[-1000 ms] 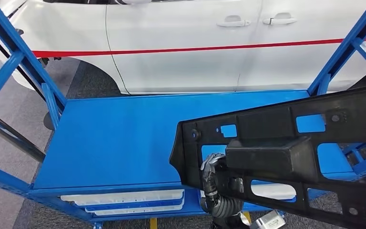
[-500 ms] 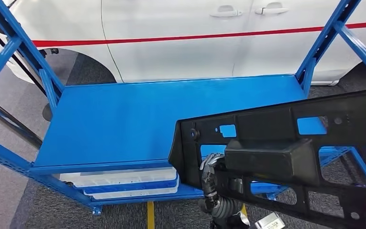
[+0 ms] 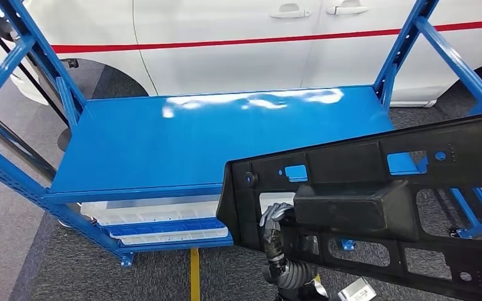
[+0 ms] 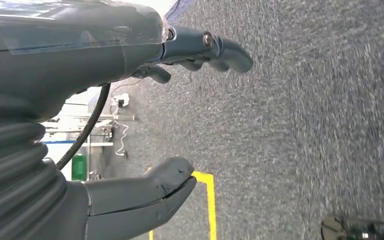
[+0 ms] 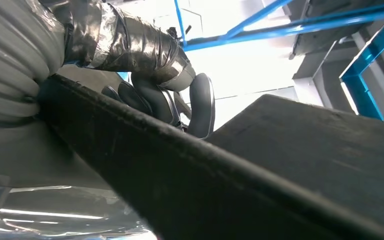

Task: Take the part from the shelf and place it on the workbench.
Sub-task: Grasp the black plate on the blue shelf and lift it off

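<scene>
A large black plastic part (image 3: 364, 188) with several cut-outs and a boxy block in its middle fills the lower right of the head view. My right hand (image 3: 275, 229) grips it from below near its left end. The right wrist view shows that hand's fingers (image 5: 150, 70) wrapped over the part's dark edge (image 5: 260, 165). The part hangs in front of the blue shelf (image 3: 182, 144), overlapping its front right corner. My left hand (image 4: 130, 55) hangs over grey carpet, thumb and fingers apart, holding nothing.
The blue shelf top is bare and glossy, with slanted blue uprights (image 3: 12, 69) at both sides. White trays (image 3: 157, 216) lie on the lower level. A white car (image 3: 238, 37) with a red stripe stands behind. A yellow floor line (image 3: 194, 276) runs below the shelf.
The whole picture has shifted: the shelf now lies farther off and more floor shows, so the camera has backed away. The part and my right hand keep their place in the view.
</scene>
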Robot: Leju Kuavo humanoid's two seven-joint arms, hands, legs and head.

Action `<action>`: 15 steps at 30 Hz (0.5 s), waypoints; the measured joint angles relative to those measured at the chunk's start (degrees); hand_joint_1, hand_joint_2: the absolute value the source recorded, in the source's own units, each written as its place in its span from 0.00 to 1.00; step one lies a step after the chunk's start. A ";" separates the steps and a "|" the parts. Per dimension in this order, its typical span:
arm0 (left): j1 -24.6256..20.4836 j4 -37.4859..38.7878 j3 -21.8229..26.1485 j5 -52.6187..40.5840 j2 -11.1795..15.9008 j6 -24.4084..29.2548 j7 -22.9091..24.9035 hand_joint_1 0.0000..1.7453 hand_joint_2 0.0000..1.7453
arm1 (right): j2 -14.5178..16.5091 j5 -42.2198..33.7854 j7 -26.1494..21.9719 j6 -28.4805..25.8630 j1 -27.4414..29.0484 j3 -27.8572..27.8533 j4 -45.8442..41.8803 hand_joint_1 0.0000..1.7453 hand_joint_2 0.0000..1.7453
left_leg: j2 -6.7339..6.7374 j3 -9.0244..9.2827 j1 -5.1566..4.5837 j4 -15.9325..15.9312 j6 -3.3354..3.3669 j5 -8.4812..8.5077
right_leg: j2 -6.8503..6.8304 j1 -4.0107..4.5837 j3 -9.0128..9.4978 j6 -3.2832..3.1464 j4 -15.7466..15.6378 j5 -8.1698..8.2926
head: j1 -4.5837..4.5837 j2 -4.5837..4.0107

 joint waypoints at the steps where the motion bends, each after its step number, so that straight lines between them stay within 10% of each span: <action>1: -0.04 0.01 0.01 -0.02 -0.01 -0.03 -0.01 0.00 1.00 | -0.03 -0.10 -0.01 0.09 -0.03 0.00 0.02 1.00 1.00 | 0.33 -0.45 0.12 -0.33 0.41 0.75 | 0.08 -0.03 -0.33 0.28 0.35 -0.62 | -0.04 0.00; 6: 0.06 0.01 0.04 -0.08 -0.01 -0.13 0.01 0.00 1.00 | -0.23 -1.81 -0.04 1.09 -0.10 -0.14 0.18 1.00 1.00 | 2.46 -4.91 0.49 -0.25 1.26 4.46 | 0.09 -0.69 -3.24 1.63 13.70 -11.91 | -0.03 0.00; 8: 0.06 0.02 0.04 -0.10 -0.02 -0.18 0.00 0.00 1.00 | -0.27 -3.40 -0.09 1.97 -0.12 -0.38 0.33 1.00 1.00 | 3.59 -7.13 0.66 0.67 0.88 5.49 | -0.12 -1.16 -1.71 2.32 15.73 -9.89 | -0.04 0.00; 11: 0.05 0.01 0.05 -0.11 -0.01 -0.32 -0.02 0.00 1.00 | -0.26 -4.55 -0.11 2.90 -0.10 -0.65 0.38 1.00 1.00 | 5.11 -10.06 0.92 3.00 -0.01 6.19 | -2.72 -1.48 6.21 2.93 6.40 -7.84 | -0.04 0.00; 15: -0.03 0.01 0.12 -0.21 0.03 -0.42 -0.19 0.00 1.00 | -0.16 -4.94 -0.15 4.14 0.05 -0.83 0.37 1.00 1.00 | 6.91 -11.00 0.89 4.21 -1.73 7.10 | -3.32 -0.82 8.65 0.71 0.59 -9.67 | -0.08 0.00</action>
